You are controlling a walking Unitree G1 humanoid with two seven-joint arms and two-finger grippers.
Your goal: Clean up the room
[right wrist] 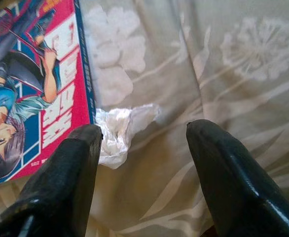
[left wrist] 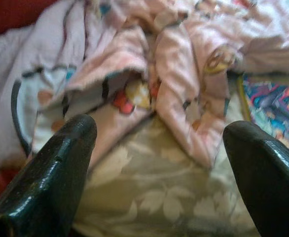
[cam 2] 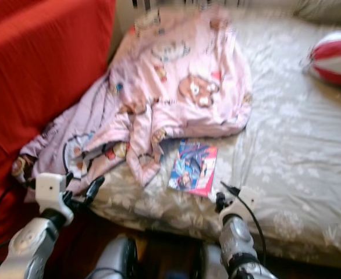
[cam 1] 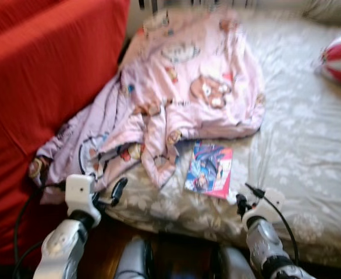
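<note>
Both grippers, left [left wrist: 159, 143] and right [right wrist: 142, 143], hang open and empty at the bed's [cam 1: 310, 151] near edge, so tissue [right wrist: 117, 131], comic [cam 1: 209, 170] and blanket [cam 1: 182, 99] look untidied

My head cameras look forward and down from the near edge of the bed [cam 1: 310, 174] — the right eye sits slightly to the side, so everything slides left in it. Both take in the pink blanket [cam 1: 188, 87], the comic book [cam 1: 209, 169] and the red sofa [cam 1: 42, 87] on the left. My left wrist camera peers along its black fingers [left wrist: 51, 177], close over the blanket's near folds, catching the book's edge at one side. My right wrist camera sits very near the sheet — book cover and a crumpled white tissue [right wrist: 117, 133] between its fingers [right wrist: 60, 192].
</note>
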